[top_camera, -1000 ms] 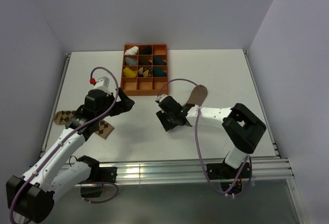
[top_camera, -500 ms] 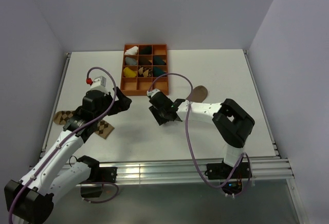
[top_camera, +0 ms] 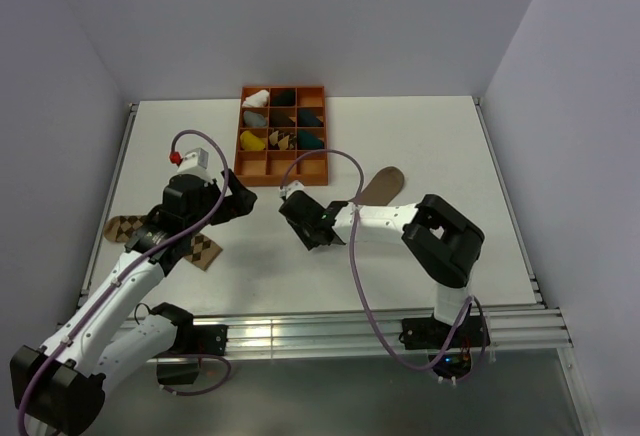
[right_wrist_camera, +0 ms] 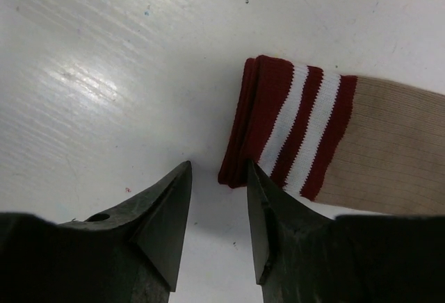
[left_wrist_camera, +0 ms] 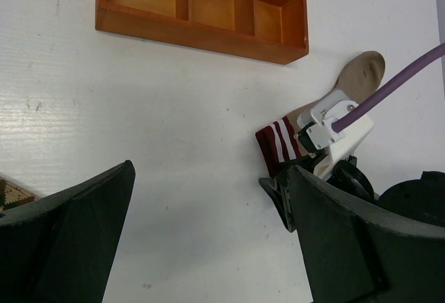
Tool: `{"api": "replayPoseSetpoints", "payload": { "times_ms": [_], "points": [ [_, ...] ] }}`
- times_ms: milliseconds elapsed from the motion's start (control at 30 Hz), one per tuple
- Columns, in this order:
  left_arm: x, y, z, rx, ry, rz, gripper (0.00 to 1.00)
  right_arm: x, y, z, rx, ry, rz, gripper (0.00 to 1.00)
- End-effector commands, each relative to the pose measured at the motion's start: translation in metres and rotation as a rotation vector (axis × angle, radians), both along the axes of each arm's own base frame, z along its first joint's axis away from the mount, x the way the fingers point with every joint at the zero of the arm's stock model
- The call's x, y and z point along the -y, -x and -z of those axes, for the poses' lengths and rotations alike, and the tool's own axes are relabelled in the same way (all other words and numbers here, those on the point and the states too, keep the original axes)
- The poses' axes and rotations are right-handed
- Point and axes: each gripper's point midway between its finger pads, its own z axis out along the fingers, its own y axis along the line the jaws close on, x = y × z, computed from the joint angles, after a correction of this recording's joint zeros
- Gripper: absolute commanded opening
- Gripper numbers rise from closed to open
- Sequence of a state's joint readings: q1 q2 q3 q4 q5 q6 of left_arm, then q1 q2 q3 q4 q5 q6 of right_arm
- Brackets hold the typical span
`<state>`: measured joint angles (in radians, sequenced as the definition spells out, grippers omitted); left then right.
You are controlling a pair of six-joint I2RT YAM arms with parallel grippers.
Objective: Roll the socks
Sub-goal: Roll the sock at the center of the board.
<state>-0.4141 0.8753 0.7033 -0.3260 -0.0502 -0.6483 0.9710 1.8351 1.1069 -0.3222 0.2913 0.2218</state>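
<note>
Seen from above, a white table (top_camera: pixel 430 136) with two robot arms reaching inward; the step in hand looks to be starting the roll on the tan sock (top_camera: pixel 386 182), which lies flat right of centre, its toe toward the far right and its red-and-white striped cuff (right_wrist_camera: pixel 281 133) toward the middle of the table; the right gripper (right_wrist_camera: pixel 219 174) sits low at that cuff, jaws parted only a sliver and holding nothing, with the cuff's near corner just at their mouth; to do this well it probably needs to catch both layers of the cuff edge, not only the top one, then turn the edge over toward the toe in a tight, even fold so the roll does not skew; the left gripper (left_wrist_camera: pixel 210 174) hovers spread wide and empty over bare table left of the cuff, and could pin the fabric; the argyle sock (top_camera: pixel 205 252) lies well apart at the left, partly under the left arm; beyond, an orange tray (top_camera: pixel 283 182) of twelve compartments holds sock bundles (top_camera: pixel 258 98) in white, black, grey, teal and yellow in its farther rows; its nearest row of three is empty.
</note>
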Motion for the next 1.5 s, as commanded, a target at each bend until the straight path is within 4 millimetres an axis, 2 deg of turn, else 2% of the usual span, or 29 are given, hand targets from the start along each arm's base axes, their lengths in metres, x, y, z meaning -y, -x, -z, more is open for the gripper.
{"api": "replayPoseSetpoints", "payload": {
  "times_ms": [0, 300, 333, 400, 467, 633, 767, 800, 833, 1000, 1033, 1067, 1133, 1233, 1433, 1467],
  "points": [
    [0.005, -0.005, -0.016, 0.04, 0.027, 0.009, 0.97, 0.003, -0.005, 0.006, 0.026, 0.039, 0.037, 0.43],
    [0.009, -0.006, -0.017, 0.038, 0.04, 0.017, 0.97, 0.022, 0.004, 0.024, 0.004, 0.097, 0.078, 0.24],
    [0.009, -0.006, -0.016, 0.034, 0.042, 0.019, 0.97, 0.023, 0.005, 0.024, 0.003, 0.099, 0.077, 0.18],
    [0.011, -0.006, -0.016, 0.032, 0.054, 0.023, 0.97, 0.023, 0.007, 0.026, -0.001, 0.094, 0.082, 0.13],
    [0.014, -0.005, -0.015, 0.027, 0.069, 0.031, 0.97, 0.016, 0.009, 0.02, -0.005, 0.044, 0.073, 0.0],
    [0.028, -0.003, -0.012, 0.008, 0.146, 0.069, 0.96, 0.0, 0.018, 0.008, -0.049, -0.117, 0.06, 0.0],
    [0.039, -0.001, -0.01, -0.009, 0.193, 0.097, 0.95, -0.016, 0.021, -0.004, -0.113, -0.343, 0.075, 0.0],
    [0.04, -0.001, -0.008, -0.017, 0.199, 0.092, 0.95, -0.014, 0.029, -0.001, -0.172, -0.391, 0.067, 0.0],
    [0.042, -0.001, -0.008, -0.017, 0.201, 0.093, 0.95, -0.021, 0.024, -0.011, -0.168, -0.471, 0.074, 0.0],
    [0.053, -0.001, -0.004, -0.037, 0.223, 0.096, 0.94, -0.019, 0.029, -0.018, -0.278, -0.661, 0.091, 0.0],
    [0.057, 0.001, -0.002, -0.047, 0.226, 0.105, 0.94, -0.025, 0.031, -0.026, -0.315, -0.734, 0.076, 0.0],
    [0.06, 0.001, 0.003, -0.063, 0.227, 0.106, 0.93, -0.019, 0.024, -0.027, -0.324, -0.768, 0.102, 0.0],
    [0.069, 0.003, 0.008, -0.08, 0.236, 0.116, 0.93, -0.012, 0.026, -0.025, -0.366, -0.826, 0.124, 0.0],
    [0.08, 0.004, 0.017, -0.105, 0.244, 0.116, 0.92, -0.004, 0.016, -0.031, -0.404, -0.937, 0.159, 0.0],
    [0.103, 0.008, 0.037, -0.163, 0.276, 0.112, 0.88, 0.012, 0.012, -0.02, -0.485, -1.001, 0.227, 0.0],
    [0.106, 0.009, 0.045, -0.191, 0.279, 0.102, 0.86, 0.013, 0.012, -0.02, -0.485, -1.014, 0.224, 0.0]
  ]
}}
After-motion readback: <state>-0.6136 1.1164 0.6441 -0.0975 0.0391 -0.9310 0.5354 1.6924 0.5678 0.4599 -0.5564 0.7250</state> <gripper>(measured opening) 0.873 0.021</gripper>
